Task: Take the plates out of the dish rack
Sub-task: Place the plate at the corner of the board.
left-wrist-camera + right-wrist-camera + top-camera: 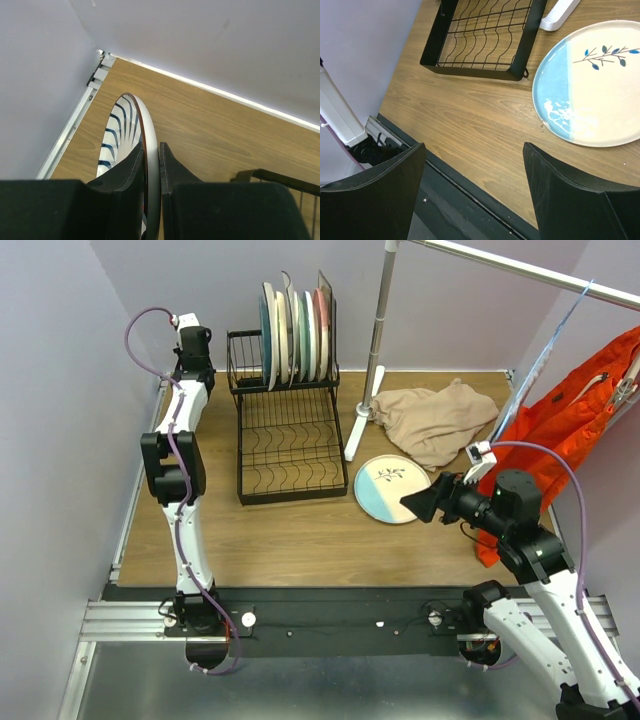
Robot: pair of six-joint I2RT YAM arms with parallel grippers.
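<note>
The striped plate, white with dark radial stripes, stands on edge between the fingers of the left gripper, which is clamped on its rim. The plate's face is turned to the gripper's left, towards the wall, and its far edge is over the wooden table near the back corner. From the overhead view I cannot make out the plate itself. There the left gripper sits at the far end of its outstretched arm, just to the left of the dish rack.

The remaining plates stand upright in a tight row in the rack's upper basket, to the right of the left gripper. The lower tray with wavy dividers holds nothing.

A blue-and-cream plate with a small leaf sprig lies flat on the table, just to the left of the right gripper. That gripper's fingers are spread wide with nothing between them. From above, the right gripper hangs just beside the near right edge of this plate, and they do not touch. The rack's lower tray is ahead of it and to the left.

Beyond the flat plate lies a beige cloth, next to the white foot of a clothes rail. An orange garment hangs off to the right gripper's right.
</note>
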